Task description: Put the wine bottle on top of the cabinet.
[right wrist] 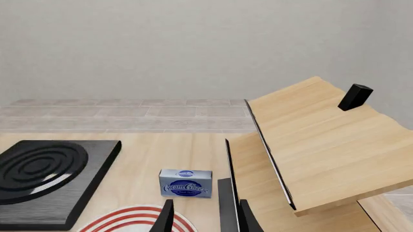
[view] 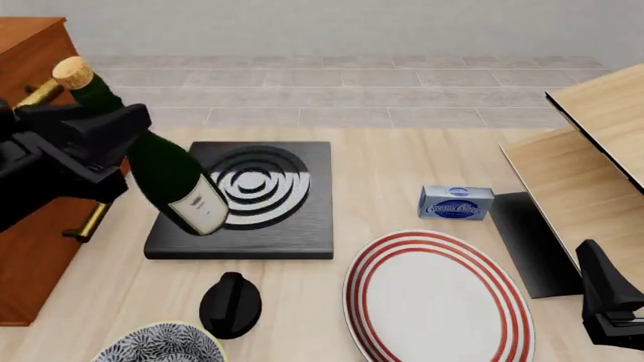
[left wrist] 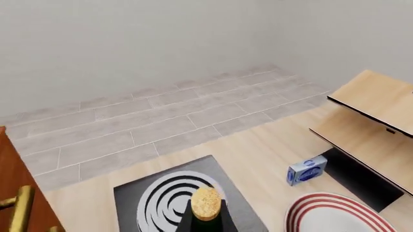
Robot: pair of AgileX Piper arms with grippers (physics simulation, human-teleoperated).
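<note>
In the front view the left gripper's dark fingers are clamped around the wine bottle at its shoulder, just below the long neck. The bottle hangs tilted in that grip, its gold-tan cap leaning toward the cabinet and its base swung out over the black hob plate with white rings. It is lifted off the table, level with the cabinet's front and not on its top. The glass is dark green, slim, with a white paper label near the base. The cabinet is reddish-brown, with brass bar handles partly hidden behind the arm. Also here: a red-striped plate, a blue cream-cheese box, a black knob-like object, a patterned bowl at the lower edge, and pale wood boards on the right. The right gripper sits low at the right edge; from here I cannot tell whether it is open or closed.

The left wrist view looks down the bottle's neck: only the cork-textured cap and a little dark glass show, above the ringed hob plate. The fingertips themselves show on both sides of the cap. A sliver of cabinet with one brass handle shows at the edge.

The right wrist view shows that gripper's fingertips spread apart with nothing between them, near the cream-cheese box and the boards. The bottle does not appear.
</note>
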